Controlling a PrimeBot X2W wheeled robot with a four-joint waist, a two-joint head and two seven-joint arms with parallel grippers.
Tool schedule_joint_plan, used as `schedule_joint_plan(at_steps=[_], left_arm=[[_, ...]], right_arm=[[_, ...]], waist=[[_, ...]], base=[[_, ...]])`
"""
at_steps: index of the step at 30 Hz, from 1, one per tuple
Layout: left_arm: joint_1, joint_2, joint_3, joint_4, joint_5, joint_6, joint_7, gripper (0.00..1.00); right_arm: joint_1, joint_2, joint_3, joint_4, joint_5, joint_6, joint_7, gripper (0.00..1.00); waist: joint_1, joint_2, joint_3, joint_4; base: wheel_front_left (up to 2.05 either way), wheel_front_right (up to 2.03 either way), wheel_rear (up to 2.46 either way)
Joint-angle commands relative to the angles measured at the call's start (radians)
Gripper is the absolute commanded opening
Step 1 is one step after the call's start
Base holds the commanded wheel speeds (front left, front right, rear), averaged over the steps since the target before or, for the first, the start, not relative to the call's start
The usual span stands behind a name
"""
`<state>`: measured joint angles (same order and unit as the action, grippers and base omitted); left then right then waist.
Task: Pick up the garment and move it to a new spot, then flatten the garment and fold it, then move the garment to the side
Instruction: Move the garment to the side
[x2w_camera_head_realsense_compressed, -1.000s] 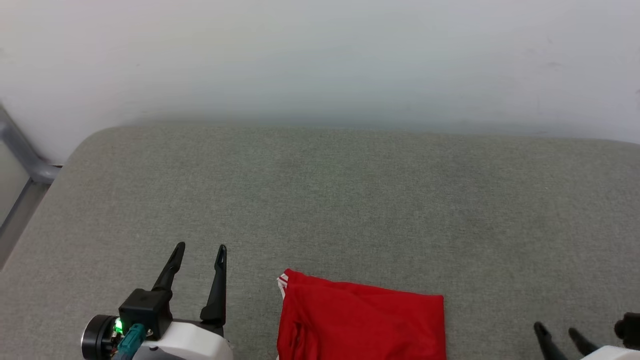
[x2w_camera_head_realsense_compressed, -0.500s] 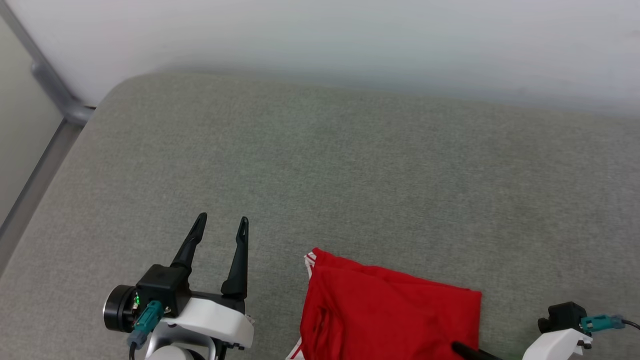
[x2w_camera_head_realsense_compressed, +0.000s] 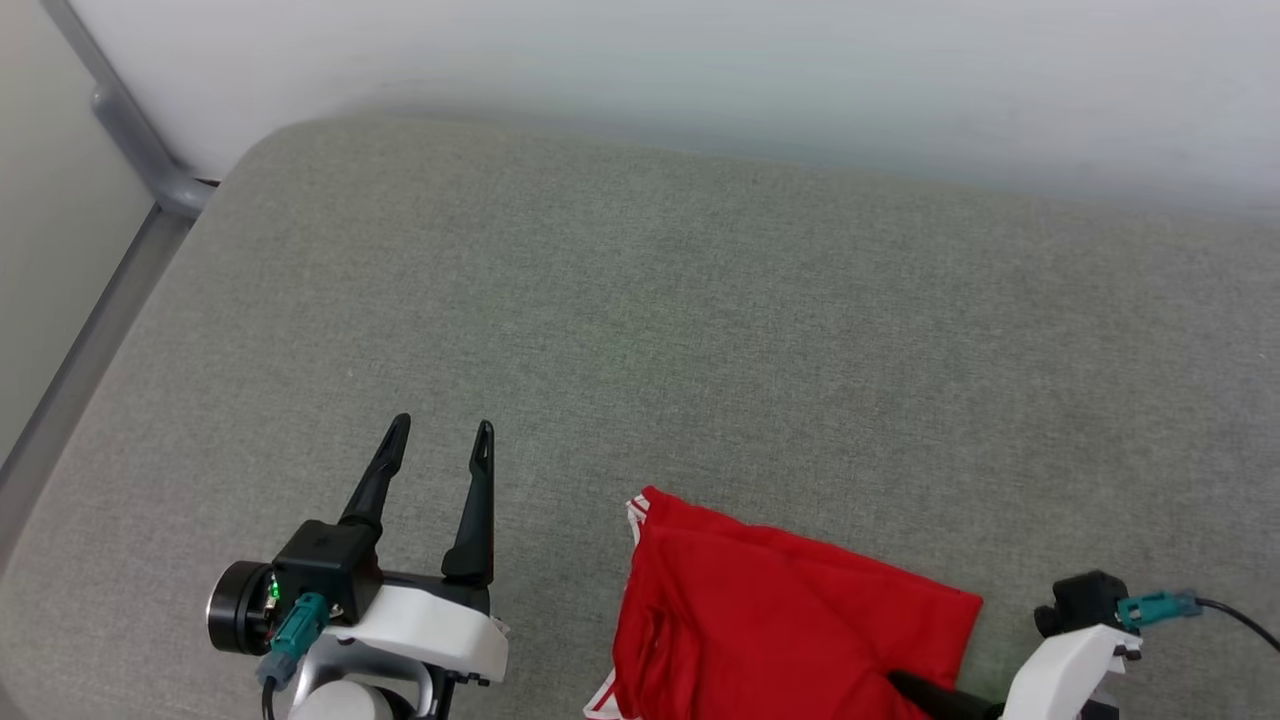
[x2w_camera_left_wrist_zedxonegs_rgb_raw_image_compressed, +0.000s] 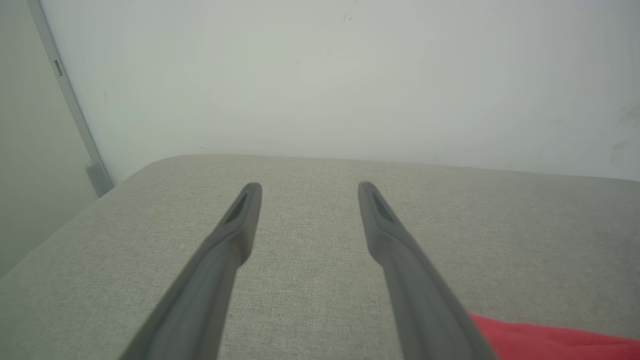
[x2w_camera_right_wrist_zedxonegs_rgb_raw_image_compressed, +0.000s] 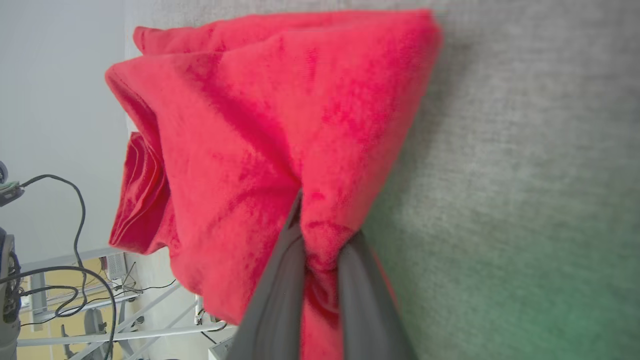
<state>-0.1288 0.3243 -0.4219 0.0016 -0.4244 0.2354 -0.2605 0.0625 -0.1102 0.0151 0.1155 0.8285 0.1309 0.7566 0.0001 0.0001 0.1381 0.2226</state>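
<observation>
Red cloth at the right edge of the garment (x2w_camera_head_realsense_compressed: 780, 610) has just been clamped by the right gripper (x2w_camera_right_wrist_zedxonegs_rgb_raw_image_compressed: 322, 227), seemingly for the move aside; the left gripper (x2w_camera_head_realsense_compressed: 442, 426) is held spread, empty.

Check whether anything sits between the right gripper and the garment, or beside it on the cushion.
Nothing visible does. The right gripper is shut on the garment at its edge, and the grey cushion around it shows no other objects.

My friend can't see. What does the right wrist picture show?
The right tool is shut on an edge of the folded red shirt, bunching the cloth between its dark fingers. The shirt lies on a grey cushion.
</observation>
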Motion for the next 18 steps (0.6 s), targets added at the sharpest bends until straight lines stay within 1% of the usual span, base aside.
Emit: schedule_joint_plan(at_steps=[1,5,11,12,16,18], left_arm=[[0.008,-0.006,0.006,0.003,0.01,-0.009,-0.006,1.0],[0.019,-0.001,0.016,0.002,0.028,-0.019,-0.005,1.0],[0.04,0.01,0.026,-0.013,0.039,-0.021,-0.004,1.0],[0.04,0.01,0.026,-0.013,0.039,-0.021,-0.004,1.0],[0.04,0.017,0.029,-0.026,0.046,-0.022,-0.004,1.0],[0.036,0.019,0.028,-0.031,0.051,-0.025,-0.004,1.0]], right_arm=[[-0.02,-0.016,0.017,-0.027,-0.012,0.0,-0.016,0.0],[-0.025,-0.05,0.044,-0.071,-0.071,0.0,-0.043,0.0],[-0.023,-0.106,0.029,-0.102,-0.263,0.0,-0.057,0.0],[-0.023,-0.106,0.029,-0.102,-0.263,0.0,-0.057,0.0],[-0.03,-0.143,-0.007,-0.12,-0.366,-0.001,-0.049,0.0],[-0.039,-0.159,-0.024,-0.122,-0.396,-0.001,-0.048,0.0]], waist=[[-0.0001,-0.0001,-0.013,-0.013],[-0.0001,-0.0001,-0.039,-0.043],[-0.0001,-0.0001,-0.064,-0.128],[-0.0001,-0.0001,-0.064,-0.128],[-0.0001,-0.0001,-0.059,-0.208],[-0.0001,-0.0001,-0.052,-0.252]], base=[[0.0,0.0,0.0],[0.0,0.0,0.0],[0.0,0.0,0.0],[0.0,0.0,0.0],[0.0,0.0,0.0],[0.0,0.0,0.0]])
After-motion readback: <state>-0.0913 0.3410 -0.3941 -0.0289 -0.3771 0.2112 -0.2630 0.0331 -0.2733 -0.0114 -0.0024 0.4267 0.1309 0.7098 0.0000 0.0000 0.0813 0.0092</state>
